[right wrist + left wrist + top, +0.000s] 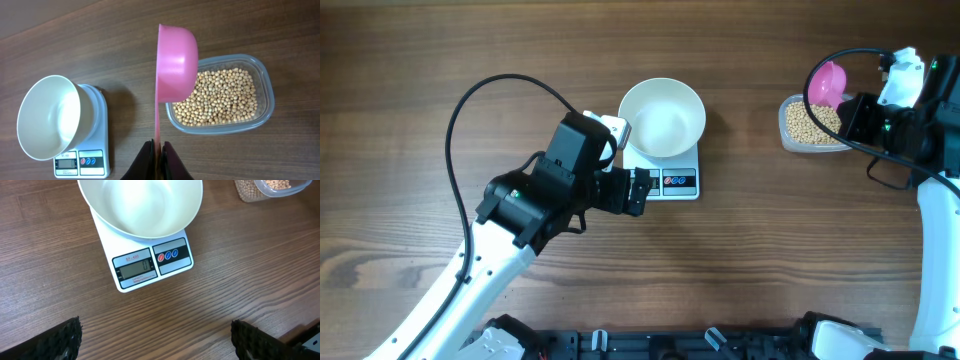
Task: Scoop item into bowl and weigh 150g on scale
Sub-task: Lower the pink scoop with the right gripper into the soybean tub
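The white bowl (662, 118) stands empty on the small white scale (675, 182), whose display (134, 267) shows a zero. The beans (222, 97) lie heaped in a clear plastic tub (267, 95) at the table's right. My right gripper (159, 147) is shut on the thin handle of a pink scoop (175, 62), which is turned on its side over the tub; its inside is hidden. In the overhead view the scoop (827, 85) hangs over the middle of the tub's far edge. My left gripper (156, 330) stands open over bare wood just in front of the scale, holding nothing.
The table is brown wood. My left arm (535, 195) reaches in from the lower left and its black cable (470, 100) loops over the table. The right arm (920, 110) with its cable sits at the right edge, beside the tub.
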{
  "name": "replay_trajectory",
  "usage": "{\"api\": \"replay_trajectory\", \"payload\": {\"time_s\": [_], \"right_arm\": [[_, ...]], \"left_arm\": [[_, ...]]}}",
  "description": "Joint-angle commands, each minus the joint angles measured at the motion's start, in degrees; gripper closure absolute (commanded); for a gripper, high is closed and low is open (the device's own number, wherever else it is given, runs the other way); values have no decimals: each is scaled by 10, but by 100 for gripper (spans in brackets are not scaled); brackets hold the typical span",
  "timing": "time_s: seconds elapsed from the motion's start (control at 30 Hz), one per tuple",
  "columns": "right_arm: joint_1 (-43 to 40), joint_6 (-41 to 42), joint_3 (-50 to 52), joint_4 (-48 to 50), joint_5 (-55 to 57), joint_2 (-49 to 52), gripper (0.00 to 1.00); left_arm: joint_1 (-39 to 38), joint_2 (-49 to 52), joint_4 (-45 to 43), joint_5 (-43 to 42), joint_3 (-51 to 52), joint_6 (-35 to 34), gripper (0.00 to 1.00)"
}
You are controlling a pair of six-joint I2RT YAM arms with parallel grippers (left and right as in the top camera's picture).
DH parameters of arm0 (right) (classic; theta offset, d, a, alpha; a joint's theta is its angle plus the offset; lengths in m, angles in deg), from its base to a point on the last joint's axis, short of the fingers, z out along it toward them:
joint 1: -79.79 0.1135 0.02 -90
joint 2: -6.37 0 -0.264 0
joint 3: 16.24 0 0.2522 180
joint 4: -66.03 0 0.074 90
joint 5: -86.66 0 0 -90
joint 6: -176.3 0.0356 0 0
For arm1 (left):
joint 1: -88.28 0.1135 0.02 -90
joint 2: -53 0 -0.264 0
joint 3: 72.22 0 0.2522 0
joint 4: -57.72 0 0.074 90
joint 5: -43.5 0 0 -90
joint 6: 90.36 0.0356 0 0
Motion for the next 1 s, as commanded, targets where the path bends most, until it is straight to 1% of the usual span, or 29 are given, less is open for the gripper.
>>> {"api": "replay_trajectory", "payload": {"time_s": [0.0,0.43,0.5,0.6,0.73,0.97], "right_arm": [[-1,4,-5,0,4,-9,96],[-1,-13,-5,0,14,-9,96],[-1,-13,-5,0,35,-9,96],[-1,-17,-5,0,96,-9,96],[-1,-69,-5,0,151,-5,96],[-1,-126,-5,0,150,33,96]], "left_arm": [[-3,0,-2,5,2,12,0],[-3,0,-2,5,2,12,0],[-3,0,-2,5,2,12,0],[-3,0,-2,5,2,12,0],[-3,0,-2,5,2,12,0],[-3,0,-2,5,2,12,0]]}}
